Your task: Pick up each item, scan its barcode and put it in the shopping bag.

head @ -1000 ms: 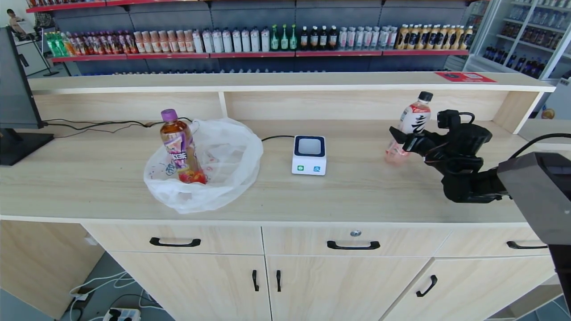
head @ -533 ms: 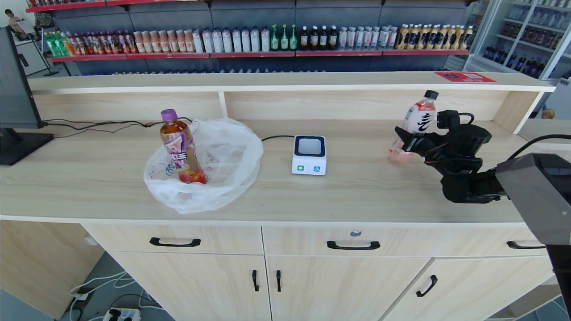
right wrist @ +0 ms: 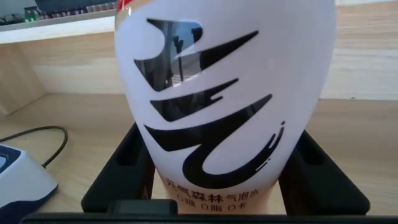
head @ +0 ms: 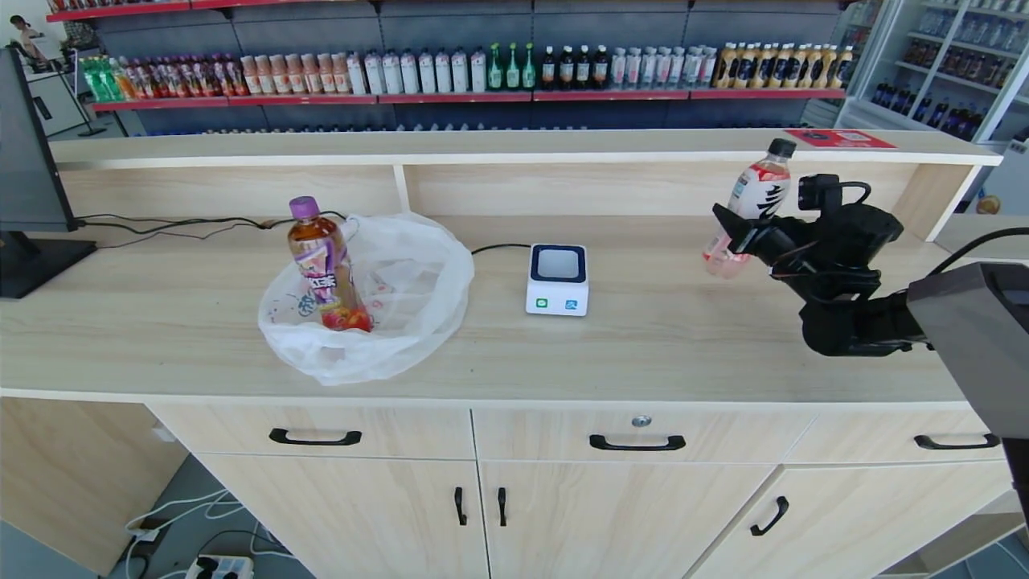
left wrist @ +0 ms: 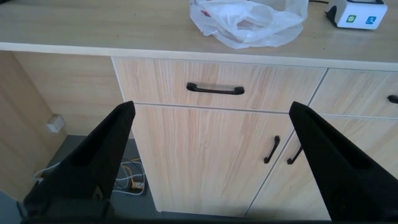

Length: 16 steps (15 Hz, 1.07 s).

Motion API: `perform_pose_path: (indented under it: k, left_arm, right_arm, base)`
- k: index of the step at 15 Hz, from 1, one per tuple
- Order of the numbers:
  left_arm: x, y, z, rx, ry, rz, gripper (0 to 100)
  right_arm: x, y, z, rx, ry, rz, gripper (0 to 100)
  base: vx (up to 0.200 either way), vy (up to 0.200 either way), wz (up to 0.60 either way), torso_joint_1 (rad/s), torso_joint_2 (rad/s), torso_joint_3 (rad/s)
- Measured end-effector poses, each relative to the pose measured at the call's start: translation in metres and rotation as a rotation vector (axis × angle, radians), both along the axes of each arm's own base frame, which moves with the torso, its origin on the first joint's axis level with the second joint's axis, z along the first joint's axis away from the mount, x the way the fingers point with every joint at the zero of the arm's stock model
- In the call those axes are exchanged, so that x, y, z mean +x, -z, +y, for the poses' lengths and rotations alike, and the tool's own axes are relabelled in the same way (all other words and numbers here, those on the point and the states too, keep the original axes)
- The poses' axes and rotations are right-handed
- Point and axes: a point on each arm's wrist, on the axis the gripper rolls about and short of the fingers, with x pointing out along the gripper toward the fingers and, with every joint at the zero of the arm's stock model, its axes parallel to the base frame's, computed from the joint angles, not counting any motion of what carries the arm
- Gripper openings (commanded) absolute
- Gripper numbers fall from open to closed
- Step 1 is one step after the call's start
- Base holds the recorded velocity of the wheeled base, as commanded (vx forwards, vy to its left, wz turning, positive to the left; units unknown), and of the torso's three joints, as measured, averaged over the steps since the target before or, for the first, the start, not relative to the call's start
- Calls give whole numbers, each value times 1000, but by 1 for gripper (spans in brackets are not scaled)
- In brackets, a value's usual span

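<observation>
Head view: the right gripper [head: 738,235] grips a pink bottle [head: 754,199], tilted and held just off the counter [head: 643,346], right of the scanner [head: 557,279], probably ready for scanning. The left gripper [left wrist: 211,109] hangs open before the cabinet [left wrist: 205,168], below the shopping bag [left wrist: 249,25].

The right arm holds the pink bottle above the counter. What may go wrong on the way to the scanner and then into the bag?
1. The pink bottle hangs tilted in the right gripper, gripped low on its body; it may slip or swing while carried.
2. Its barcode may not face the scanner, so the read could fail.
3. The purple-capped bottle stands upright in the shopping bag; the new bottle might knock it over.
</observation>
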Motion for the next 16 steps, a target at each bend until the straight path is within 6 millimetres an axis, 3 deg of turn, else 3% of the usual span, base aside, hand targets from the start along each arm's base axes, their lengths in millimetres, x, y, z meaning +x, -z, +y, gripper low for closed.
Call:
perform_pose_path:
  k: [3, 5, 8, 10, 13, 16]
  left_arm:
    - [0, 0, 0, 1, 0, 0, 100]
    - [0, 0, 0, 0, 1, 0, 100]
    - [0, 0, 0, 4, 0, 0, 100]
    - [0, 0, 0, 6, 1, 0, 100]
    - [0, 0, 0, 7, 1, 0, 100]
    - [0, 0, 0, 8, 1, 0, 100]
  right_arm:
    - [-24, -25, 7, 6, -18, -50, 0]
    - [-54, -49, 25, 31, -73, -66, 0]
    - [-126, -82, 70, 43, -199, -65, 0]
    - [-185, -92, 102, 38, -312, -49, 0]
    - [-263, -92, 134, 39, -478, -29, 0]
    - [-311, -87, 144, 45, -615, -8, 0]
  base:
    - [0, 0, 0, 0, 0, 0]
    - [0, 0, 0, 0, 0, 0]
    - [0, 0, 0, 0, 0, 0]
    - [0, 0, 0, 0, 0, 0]
    - [0, 0, 0, 0, 0, 0]
    - [0, 0, 0, 0, 0, 0]
